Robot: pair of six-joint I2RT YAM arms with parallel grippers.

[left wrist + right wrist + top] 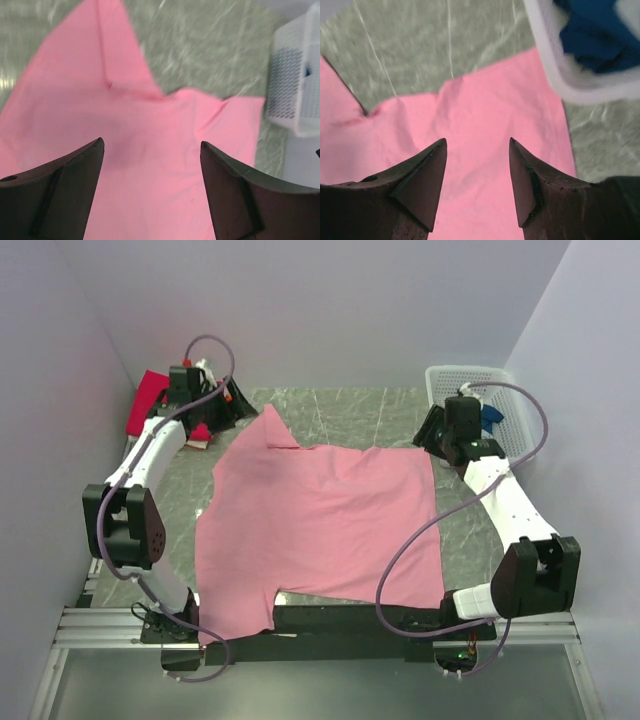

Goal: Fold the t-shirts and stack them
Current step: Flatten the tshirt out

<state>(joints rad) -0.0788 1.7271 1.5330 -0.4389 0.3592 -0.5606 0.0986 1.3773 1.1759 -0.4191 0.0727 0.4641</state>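
A light pink t-shirt (320,530) lies spread flat over the middle of the table, one sleeve pointing to the far left. It also shows in the left wrist view (75,75) and the right wrist view (480,110). My left gripper (228,410) is open and empty above the shirt's far left sleeve (151,142). My right gripper (432,437) is open and empty above the shirt's far right corner (477,141). A magenta-red t-shirt (148,400) lies folded at the far left. A dark blue t-shirt (595,35) sits in the basket. No orange shirt shows clearly.
A white mesh basket (455,378) stands at the far right corner, close to my right gripper; it also shows in the left wrist view (290,85) and the right wrist view (560,85). Walls close in the left, back and right sides. The grey marbled table (350,410) shows behind the shirt.
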